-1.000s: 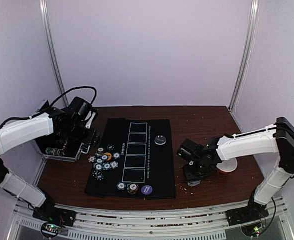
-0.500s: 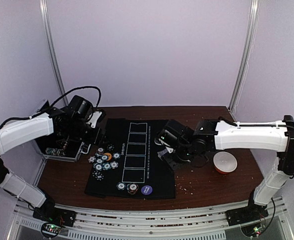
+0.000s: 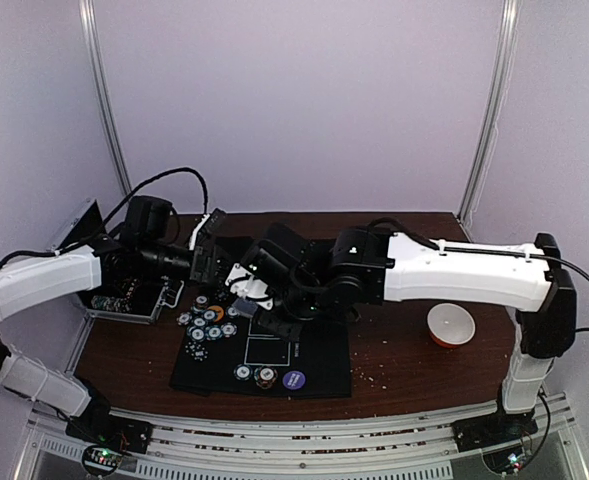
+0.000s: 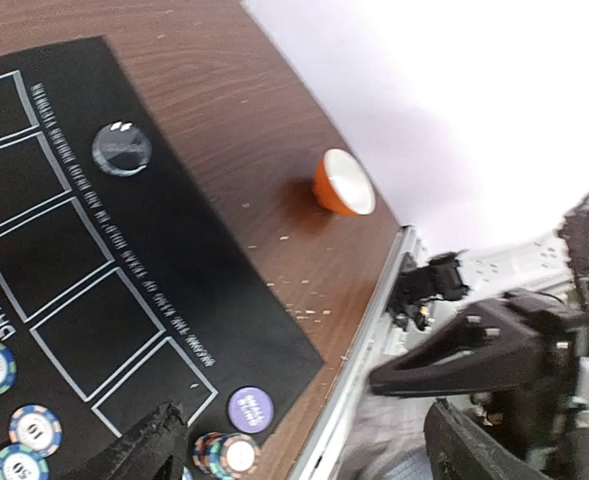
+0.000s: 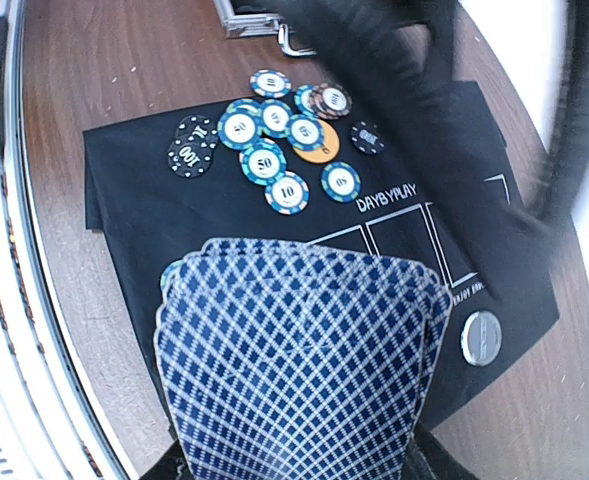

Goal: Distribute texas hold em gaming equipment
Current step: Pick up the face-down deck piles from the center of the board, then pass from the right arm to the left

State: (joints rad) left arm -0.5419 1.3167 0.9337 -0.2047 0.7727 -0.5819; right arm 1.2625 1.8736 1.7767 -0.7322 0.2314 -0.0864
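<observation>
Right wrist view: we see the fanned playing cards at lower centre, seemingly clamped in the right gripper, left gripper agape; we should lay them flat inside the boxes outlined on the mat.

**Two arms angled inward, grippers set close together**

The white-shelled, black-jointed left arm is extended to the right from its base, with the elbow bent low. Its black two-finger left gripper is held with the jaws spread wide and nothing is gripped between them. The matching white right arm is stretched far leftward, almost level. Its black right gripper is clamped on a fan of blue-and-white lattice-backed playing cards, and its fingers are hidden beneath the cards in the wrist view.
</observation>
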